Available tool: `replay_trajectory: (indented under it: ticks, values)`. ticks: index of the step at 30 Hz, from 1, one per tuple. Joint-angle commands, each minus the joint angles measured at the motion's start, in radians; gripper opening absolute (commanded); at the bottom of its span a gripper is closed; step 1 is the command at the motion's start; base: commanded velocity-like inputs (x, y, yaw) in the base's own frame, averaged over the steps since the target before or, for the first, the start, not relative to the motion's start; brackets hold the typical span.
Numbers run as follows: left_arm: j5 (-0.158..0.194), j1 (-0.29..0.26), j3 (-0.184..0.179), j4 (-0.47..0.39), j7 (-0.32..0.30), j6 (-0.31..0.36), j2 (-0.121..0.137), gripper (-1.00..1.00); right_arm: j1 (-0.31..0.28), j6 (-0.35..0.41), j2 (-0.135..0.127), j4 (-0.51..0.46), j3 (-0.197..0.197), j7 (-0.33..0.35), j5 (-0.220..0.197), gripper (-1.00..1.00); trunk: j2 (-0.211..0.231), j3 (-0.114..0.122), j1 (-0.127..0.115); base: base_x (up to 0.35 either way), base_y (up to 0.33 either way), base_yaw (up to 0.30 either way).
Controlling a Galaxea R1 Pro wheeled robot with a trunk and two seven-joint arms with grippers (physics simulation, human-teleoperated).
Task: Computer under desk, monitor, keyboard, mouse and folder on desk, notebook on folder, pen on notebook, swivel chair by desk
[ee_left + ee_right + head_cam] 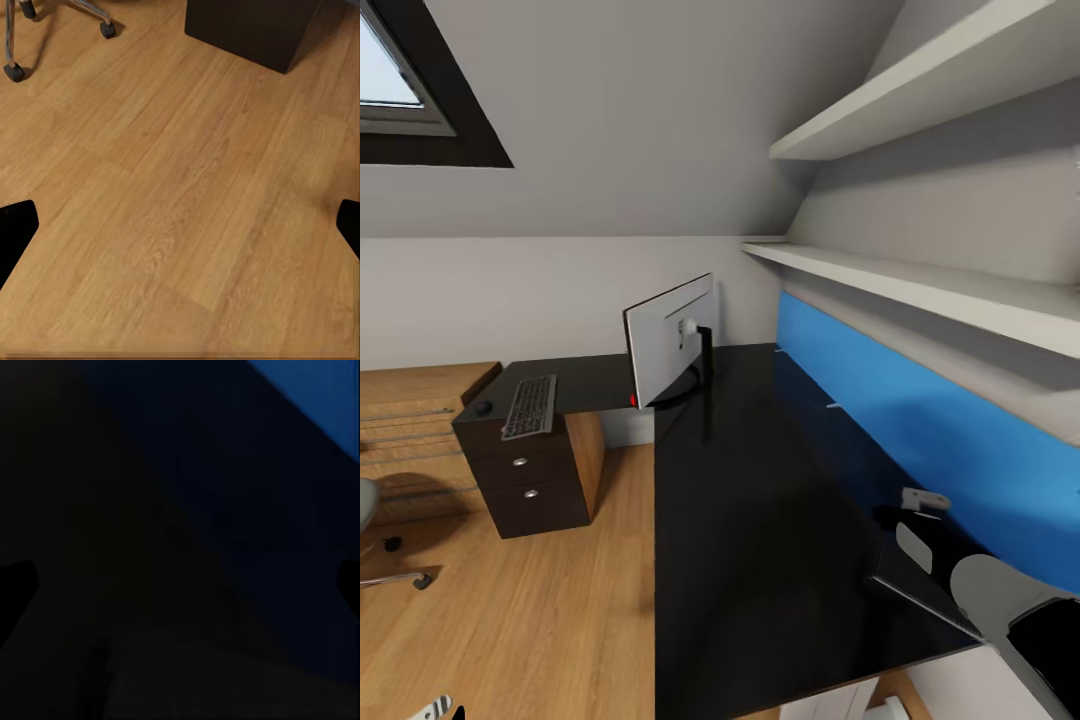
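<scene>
The desk (760, 520) has a glossy black top and a blue back panel. The monitor (668, 342) stands at its corner, grey back toward me. On the left wing lie the keyboard (530, 405) and, just left of it, the mouse (483, 407). A thin pale stick, likely the pen (833, 405), lies near the blue panel. A thin dark slab with a pale edge, seemingly the notebook (915, 595), lies under my right arm (1000, 600). My right gripper (180, 585) hangs open over the dark top. My left gripper (180, 225) is open above bare floor. The swivel chair (368, 505) shows at the far left. The folder and computer are out of view.
A dark drawer unit (530, 480) stands under the desk's left wing, also seen as a dark block (255, 30). The chair's chrome legs and casters (107, 28) rest on the oak floor (540, 620). White shelves (920, 285) overhang the desk. A light wooden chest (410, 420) stands at the left.
</scene>
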Motion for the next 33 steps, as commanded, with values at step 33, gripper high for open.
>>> replay_trajectory:
  ticks: [33]
  values:
    - [0.007, 0.0, -0.004, -0.006, 0.003, -0.002, -0.001, 1.0, 0.0, 0.035, 0.003, -0.006, 0.01, -0.006, -0.004, 1.0, -0.043, -0.02, 0.023, 0.0, -0.026, 0.0]
